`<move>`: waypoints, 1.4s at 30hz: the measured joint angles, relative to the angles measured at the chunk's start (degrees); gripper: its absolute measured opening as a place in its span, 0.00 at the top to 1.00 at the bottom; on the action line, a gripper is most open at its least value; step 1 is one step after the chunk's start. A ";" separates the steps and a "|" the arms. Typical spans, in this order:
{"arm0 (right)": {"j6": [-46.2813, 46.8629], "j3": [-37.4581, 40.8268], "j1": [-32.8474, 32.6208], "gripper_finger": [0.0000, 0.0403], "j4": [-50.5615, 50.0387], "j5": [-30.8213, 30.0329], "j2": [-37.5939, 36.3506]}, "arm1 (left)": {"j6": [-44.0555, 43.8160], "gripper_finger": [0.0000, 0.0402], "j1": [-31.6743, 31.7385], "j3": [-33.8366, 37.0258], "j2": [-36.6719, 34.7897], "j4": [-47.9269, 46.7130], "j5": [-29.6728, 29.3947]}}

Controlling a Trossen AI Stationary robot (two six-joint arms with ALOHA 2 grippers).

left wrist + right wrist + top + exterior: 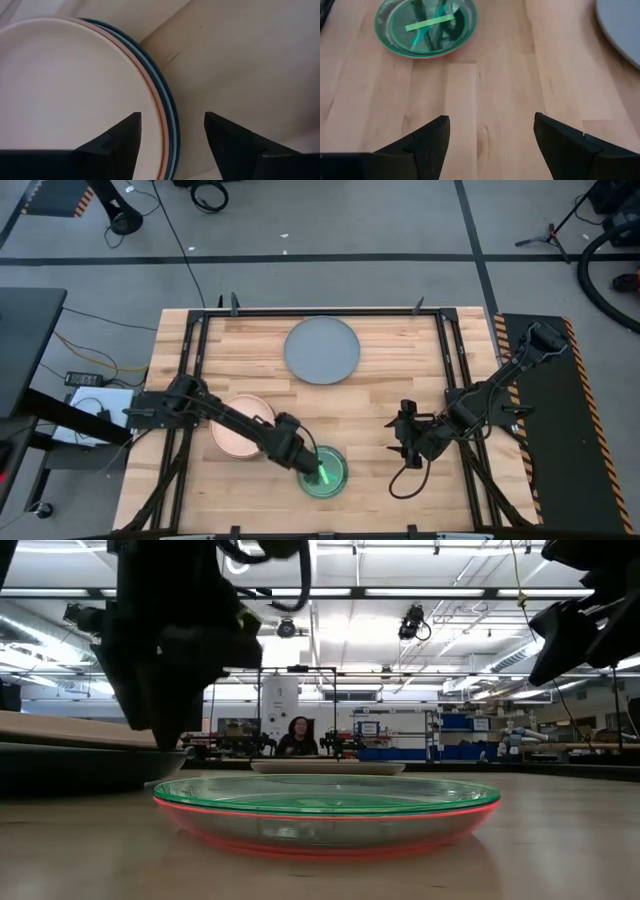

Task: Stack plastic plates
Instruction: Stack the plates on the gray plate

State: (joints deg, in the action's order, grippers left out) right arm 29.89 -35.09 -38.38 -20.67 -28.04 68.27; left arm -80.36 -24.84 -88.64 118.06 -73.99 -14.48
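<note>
While your left pincer (pixel 312 468) hangs over the near middle of the table (pixel 400 385), its fingers (pixel 117 145) stand apart with nothing between them. From the left wrist view, the gap sits right above the edge of the peach stack (pixel 75 85), where a peach plate tops pale blue and dark teal rims. From above, that peach stack (pixel 238 430) lies on the near left, partly under your left arm.

Just right of the pincer tip you've got the translucent teal plate (pixel 326 472), sitting nested in a red plate (pixel 330 835); the low view shows the green rim resting right on the red one. The pincer overlaps its left edge from above, but I can't tell if it's touching. The same teal plate (pixel 426 26) shows in the right wrist view, far ahead of that arm's fingers.

Your right pincer (pixel 407 435) waits over bare wood on the near right, jaws spread wide and holding nothing, well apart from every plate.

The large grey plate (pixel 321 349) lies alone at the far middle of the table, well away from both pincers. A person (pixel 297 737) sits in the room beyond the table.
</note>
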 joint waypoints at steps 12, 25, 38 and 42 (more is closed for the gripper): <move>-3.57 0.00 0.42 0.27 0.00 2.43 0.00 | 4.43 0.45 1.24 -0.16 8.13 -5.84 1.35; -7.95 0.02 5.66 0.27 0.10 4.13 0.02 | 7.77 0.68 1.83 0.15 8.92 -4.97 5.26; -10.45 0.02 6.58 0.27 0.02 4.33 0.02 | 9.50 0.83 1.21 1.89 9.06 -7.67 0.10; -10.38 0.02 7.87 0.27 0.04 2.73 0.02 | 10.84 0.83 0.09 -1.18 9.02 -11.74 -5.46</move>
State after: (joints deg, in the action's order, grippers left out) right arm 19.51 -35.07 -30.51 -20.62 -25.31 68.29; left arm -69.52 -24.75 -89.81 127.08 -85.73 -19.94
